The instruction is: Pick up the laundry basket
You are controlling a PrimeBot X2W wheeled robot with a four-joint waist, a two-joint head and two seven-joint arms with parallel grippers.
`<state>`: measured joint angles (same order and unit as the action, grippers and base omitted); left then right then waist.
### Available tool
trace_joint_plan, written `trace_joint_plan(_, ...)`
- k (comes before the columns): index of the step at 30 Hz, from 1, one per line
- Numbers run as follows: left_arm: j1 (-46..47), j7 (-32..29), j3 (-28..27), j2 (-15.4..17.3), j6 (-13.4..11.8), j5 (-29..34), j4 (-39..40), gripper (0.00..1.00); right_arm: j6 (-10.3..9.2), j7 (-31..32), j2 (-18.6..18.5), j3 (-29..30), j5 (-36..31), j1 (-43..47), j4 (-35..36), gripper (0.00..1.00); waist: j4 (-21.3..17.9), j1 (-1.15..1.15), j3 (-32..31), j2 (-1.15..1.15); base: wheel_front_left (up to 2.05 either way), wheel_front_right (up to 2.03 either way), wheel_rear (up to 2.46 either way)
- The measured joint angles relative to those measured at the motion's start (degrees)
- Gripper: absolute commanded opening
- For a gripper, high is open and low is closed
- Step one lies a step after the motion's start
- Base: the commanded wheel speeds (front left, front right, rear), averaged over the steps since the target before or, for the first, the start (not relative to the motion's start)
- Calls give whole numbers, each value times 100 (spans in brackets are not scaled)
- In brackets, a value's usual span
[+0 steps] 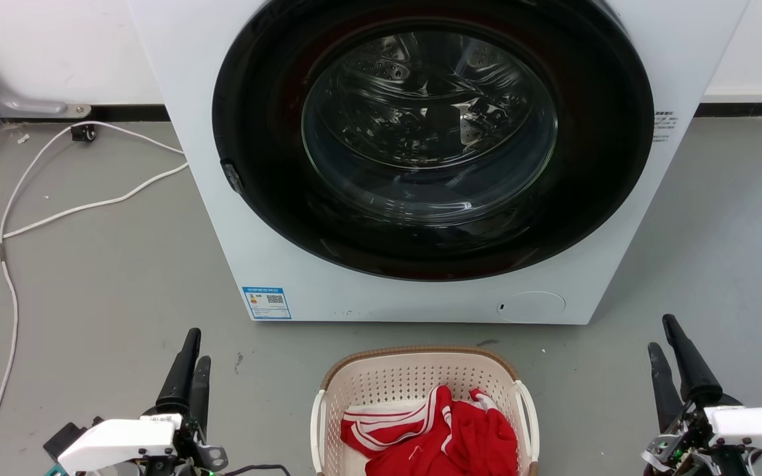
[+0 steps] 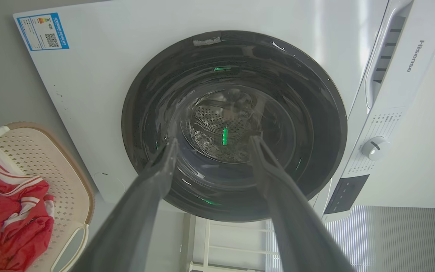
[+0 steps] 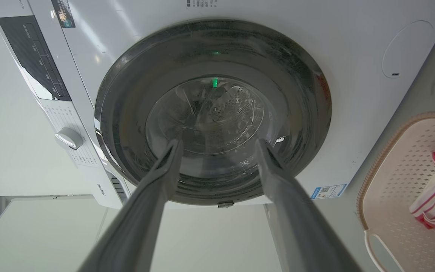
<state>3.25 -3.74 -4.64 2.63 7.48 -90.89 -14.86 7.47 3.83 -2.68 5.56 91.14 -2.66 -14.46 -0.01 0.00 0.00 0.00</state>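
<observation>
Head view: laundry basket (image 1: 414,380) holds a red garment (image 1: 447,439).

The grey floor (image 1: 90,284) carries a white washing machine (image 1: 235,225), which stands ahead of the left gripper (image 1: 198,345) and right gripper (image 1: 660,332). The laundry basket (image 1: 414,377) sits between them, near the machine. White cables (image 1: 70,212) trail beyond the left gripper, off to its left.

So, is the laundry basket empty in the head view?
No, a red garment with white stripes lies inside the laundry basket on the floor before the washing machine.
</observation>
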Motion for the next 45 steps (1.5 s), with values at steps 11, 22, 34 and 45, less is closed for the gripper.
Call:
trace_joint_plan(11,-53,285,-96,1,-153,523,172,100,0,-286,0,149,-616,44,43,100,-3,0,-19,0,0,0,0)
trace_joint_plan(22,-90,534,-183,2,-399,1423,584,100,0,-534,0,264,-2193,41,553,100,10,0,-22,0,0,0,0)
trace_joint_plan(34,-152,758,-4,3,-684,3049,1360,100,1,-771,-2,275,-3929,40,1274,100,9,0,-11,0,0,0,0)
trace_joint_plan(45,-276,961,376,5,-813,4453,1735,100,1,-966,-1,-119,-5255,176,1644,100,19,0,-41,0,0,0,0)
